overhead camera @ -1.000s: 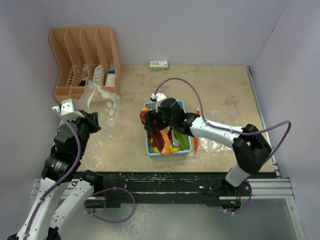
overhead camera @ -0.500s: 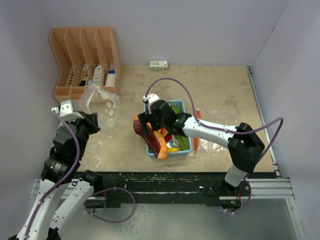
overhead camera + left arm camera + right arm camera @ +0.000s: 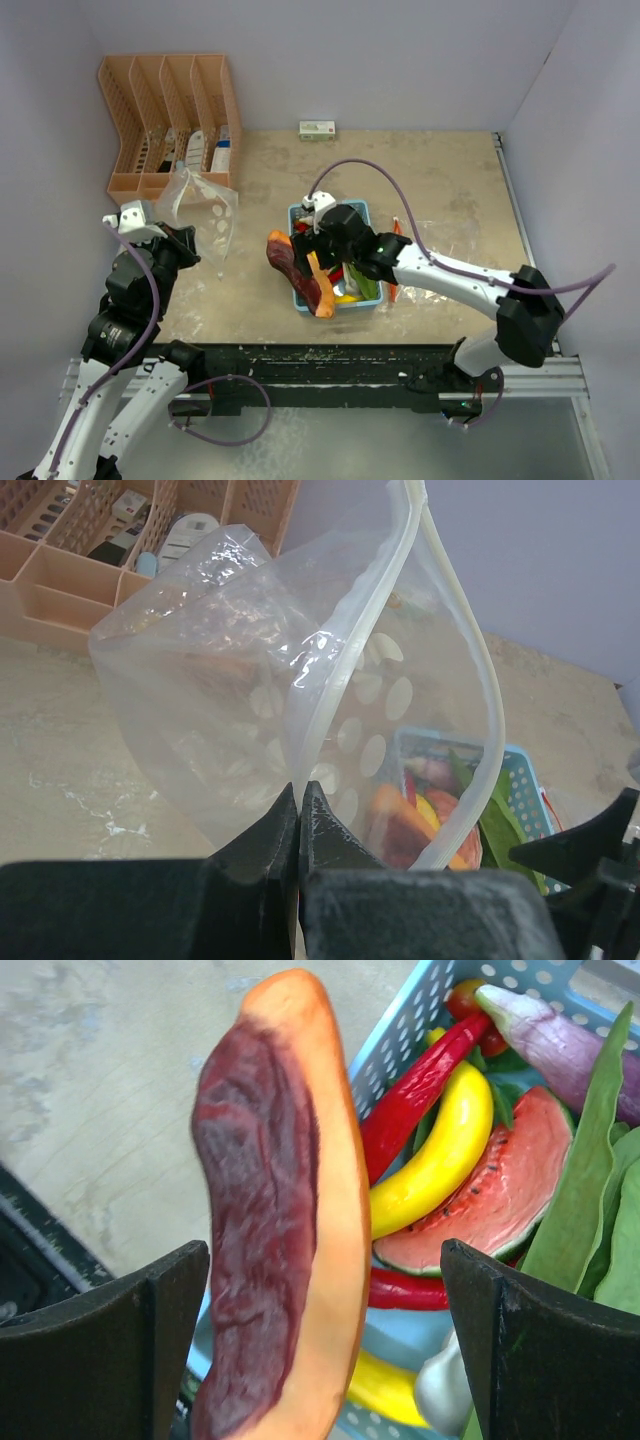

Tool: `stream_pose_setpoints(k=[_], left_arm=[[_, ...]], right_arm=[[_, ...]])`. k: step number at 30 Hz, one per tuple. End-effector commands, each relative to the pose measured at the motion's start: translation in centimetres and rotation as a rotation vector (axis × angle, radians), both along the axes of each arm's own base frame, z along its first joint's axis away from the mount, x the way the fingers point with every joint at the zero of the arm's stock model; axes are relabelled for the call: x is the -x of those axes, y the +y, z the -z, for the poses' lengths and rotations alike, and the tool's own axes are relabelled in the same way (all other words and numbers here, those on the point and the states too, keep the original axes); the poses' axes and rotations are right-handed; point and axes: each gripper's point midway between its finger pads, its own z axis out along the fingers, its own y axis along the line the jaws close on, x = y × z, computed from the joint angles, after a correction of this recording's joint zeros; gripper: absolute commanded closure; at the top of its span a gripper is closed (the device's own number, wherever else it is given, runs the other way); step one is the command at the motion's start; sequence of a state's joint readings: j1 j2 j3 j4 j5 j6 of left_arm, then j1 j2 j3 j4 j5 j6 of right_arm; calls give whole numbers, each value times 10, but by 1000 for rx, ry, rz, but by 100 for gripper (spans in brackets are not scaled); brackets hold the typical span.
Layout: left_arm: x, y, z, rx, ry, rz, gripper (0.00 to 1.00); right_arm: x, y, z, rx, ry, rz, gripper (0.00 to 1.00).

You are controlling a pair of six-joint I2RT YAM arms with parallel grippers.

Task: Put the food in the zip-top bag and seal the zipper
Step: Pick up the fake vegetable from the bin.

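Two pairs of jaws differ: my left jaws are closed tight on the rim of the zip-top bag (image 3: 230, 680), holding its mouth open, while my right jaws stand wide around an orange-and-maroon food piece (image 3: 290, 1210) at the left rim of the blue basket (image 3: 400, 1030) on the bench (image 3: 440, 180).

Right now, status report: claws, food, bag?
Left claw shut on clear zip-top plastic bag, mouth open. Right claw open around orange-and-maroon toy slice at edge of light-blue basket. Nothing blocking.

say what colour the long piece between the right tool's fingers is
The long piece is orange with a dark maroon face; clearest in right wrist view.
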State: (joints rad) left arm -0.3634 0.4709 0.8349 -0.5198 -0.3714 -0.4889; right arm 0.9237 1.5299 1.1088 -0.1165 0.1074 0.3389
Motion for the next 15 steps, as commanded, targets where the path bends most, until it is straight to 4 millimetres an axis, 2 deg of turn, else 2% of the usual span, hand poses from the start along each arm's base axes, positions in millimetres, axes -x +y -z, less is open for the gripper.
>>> stream_pose_setpoints(k=[1,6,12,15], left_arm=[[0,-1,-6,16,-23,0,100],[-1,-2,-4,15,-13,5,100],[-2,-2,-4,12,-11,5,100],[-2,-2,-3,10,-8,4,100]], right_arm=[[21,-1,-21,-111,31,-68,0],[34,-20,-7,-164,133,-80,1],[43,-32,-3,-242,198,-89,3],[47,-31,1,-284,231,-109,4]])
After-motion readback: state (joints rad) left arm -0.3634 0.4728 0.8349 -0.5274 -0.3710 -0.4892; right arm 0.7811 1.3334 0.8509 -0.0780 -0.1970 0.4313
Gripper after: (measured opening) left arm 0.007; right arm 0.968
